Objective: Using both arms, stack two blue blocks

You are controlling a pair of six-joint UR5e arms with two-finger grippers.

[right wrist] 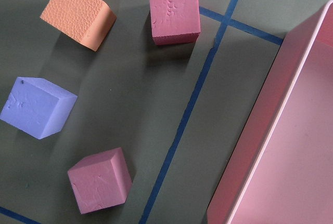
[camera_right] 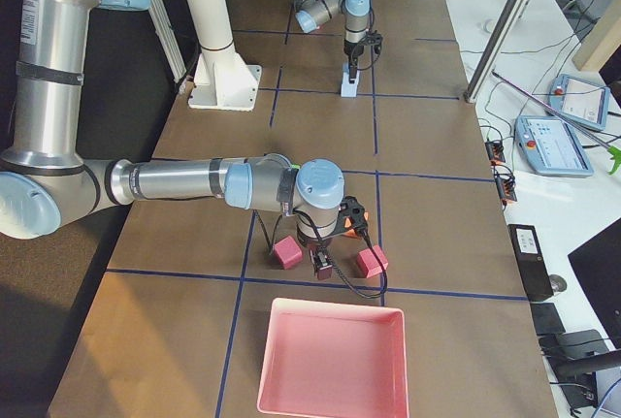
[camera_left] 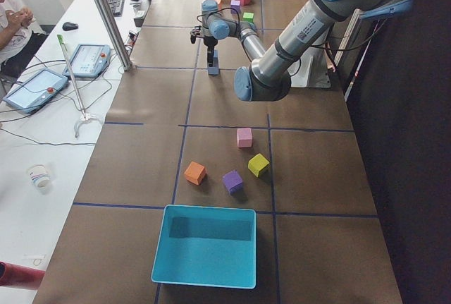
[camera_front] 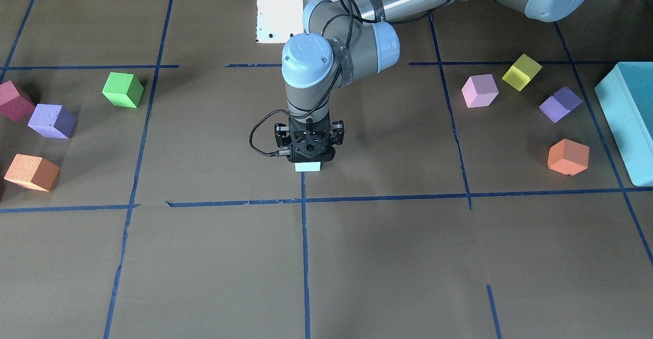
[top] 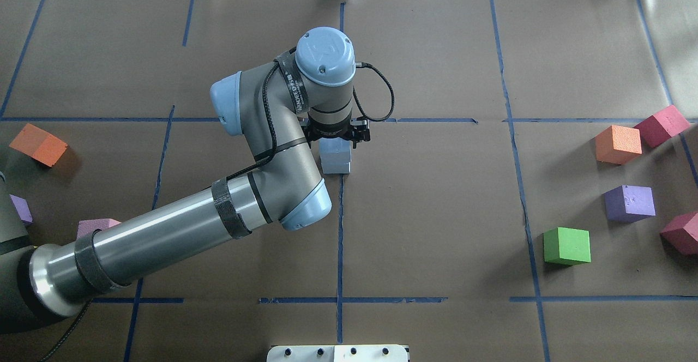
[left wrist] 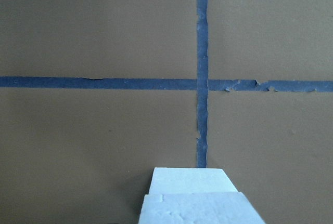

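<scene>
The upper blue block point(left wrist: 200, 211) under the left gripper point(camera_front: 309, 158) is seen as pale matt foam with a grainy, slightly flaky skin. The same finish is seen on the lower blue block point(left wrist: 190, 180). The gripper body is black and matt. The left arm point(top: 180, 231) behind it is made of a glossy polished metal tube, with smooth light blue caps of plastic look. The table point(left wrist: 93, 141) below is covered with matt brown paper, and blue tape point(left wrist: 202, 52) with torn edges is stuck on it. Below the right gripper point(camera_right: 320, 268), a rough pebbled foam surface is shown on an orange cube point(right wrist: 78, 13). A smooth surface with a soft sheen is shown on the pink tray point(right wrist: 291, 130).
</scene>
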